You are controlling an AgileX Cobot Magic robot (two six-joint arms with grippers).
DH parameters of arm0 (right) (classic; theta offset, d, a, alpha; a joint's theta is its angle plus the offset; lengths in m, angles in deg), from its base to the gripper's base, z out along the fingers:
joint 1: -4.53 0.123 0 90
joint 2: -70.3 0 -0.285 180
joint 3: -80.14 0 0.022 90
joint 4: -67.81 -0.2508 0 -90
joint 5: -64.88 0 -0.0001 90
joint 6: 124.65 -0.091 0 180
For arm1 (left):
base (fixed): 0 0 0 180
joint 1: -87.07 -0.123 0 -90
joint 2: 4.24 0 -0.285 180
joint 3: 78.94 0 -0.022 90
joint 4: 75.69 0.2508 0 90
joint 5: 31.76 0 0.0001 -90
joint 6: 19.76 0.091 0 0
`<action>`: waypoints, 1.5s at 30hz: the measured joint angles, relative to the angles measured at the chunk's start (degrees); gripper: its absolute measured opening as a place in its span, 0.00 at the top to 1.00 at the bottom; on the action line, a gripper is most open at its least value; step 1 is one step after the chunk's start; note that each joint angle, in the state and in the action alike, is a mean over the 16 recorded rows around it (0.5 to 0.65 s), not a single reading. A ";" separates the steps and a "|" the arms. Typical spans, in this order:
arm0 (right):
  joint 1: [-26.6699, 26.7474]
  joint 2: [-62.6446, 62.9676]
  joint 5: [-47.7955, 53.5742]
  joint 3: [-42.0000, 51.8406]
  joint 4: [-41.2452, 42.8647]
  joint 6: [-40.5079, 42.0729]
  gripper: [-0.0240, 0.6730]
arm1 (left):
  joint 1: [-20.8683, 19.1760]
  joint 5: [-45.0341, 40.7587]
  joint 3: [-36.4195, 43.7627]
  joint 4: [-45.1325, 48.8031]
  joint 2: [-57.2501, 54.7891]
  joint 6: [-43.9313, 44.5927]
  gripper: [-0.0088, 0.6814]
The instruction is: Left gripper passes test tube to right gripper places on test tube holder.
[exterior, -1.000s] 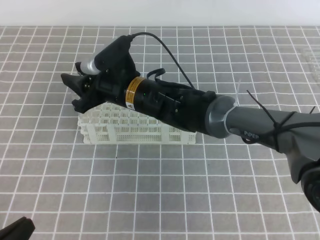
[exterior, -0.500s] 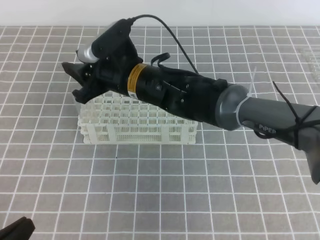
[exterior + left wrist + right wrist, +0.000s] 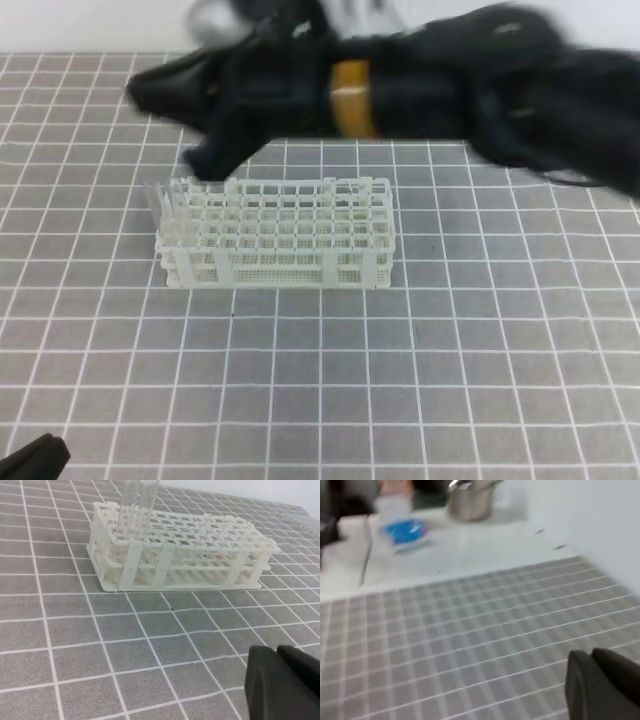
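From above, we saw the rack [image 3: 275, 235] on the grid mat [image 3: 400, 370], the tube [image 3: 154, 198] upright at its left end. The right gripper [image 3: 165, 95] blurred above; we could not tell its jaws.

Left wrist view: left gripper [image 3: 285, 680] shut, near the mat's front edge, open mat between it and the rack.

Right wrist view: blurred mat, a metal pot and a blue object beyond it.
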 joint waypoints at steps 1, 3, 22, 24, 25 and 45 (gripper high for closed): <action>-0.29 2.50 0.66 1.80 1.49 -1.49 0.93 | 0.00 -0.02 0.00 0.00 0.00 0.00 0.99; -0.88 7.60 2.60 5.99 3.20 -3.46 0.96 | 0.00 -0.14 -0.04 -0.01 0.02 0.01 0.99; -2.48 47.03 25.28 46.95 2.99 -4.31 0.98 | -0.01 -1.02 -0.04 0.01 0.04 0.01 0.99; -2.48 48.35 26.59 49.16 2.91 -4.50 0.98 | -0.01 -0.97 0.00 0.02 0.04 0.00 0.99; -2.48 48.82 27.27 50.16 2.86 -4.59 0.98 | 0.00 -0.97 0.04 0.03 0.02 0.00 0.99; -25.76 79.56 28.95 76.43 2.11 -9.04 0.98 | 0.00 -0.97 0.00 0.03 -0.02 0.00 0.99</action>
